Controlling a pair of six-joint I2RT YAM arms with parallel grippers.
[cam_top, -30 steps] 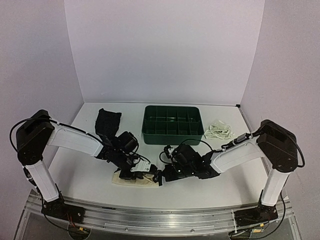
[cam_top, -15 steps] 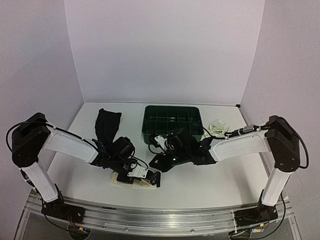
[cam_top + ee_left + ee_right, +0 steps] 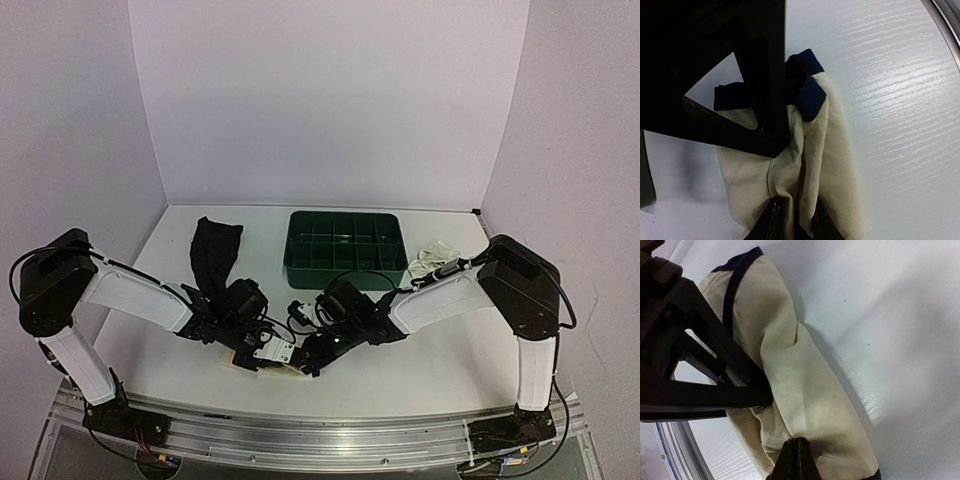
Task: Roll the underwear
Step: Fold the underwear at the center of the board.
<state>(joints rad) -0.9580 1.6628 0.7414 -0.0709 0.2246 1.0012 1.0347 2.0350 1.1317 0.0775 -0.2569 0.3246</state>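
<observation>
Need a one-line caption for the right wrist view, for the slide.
Right gripper pinches a fold of the cream underwear, black-trimmed, on the white table.

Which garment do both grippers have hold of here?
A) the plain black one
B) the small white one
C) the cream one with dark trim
C: in the wrist views the left gripper and right gripper pinch the cream underwear; the black garment and white garment lie untouched beside the tray.
</observation>
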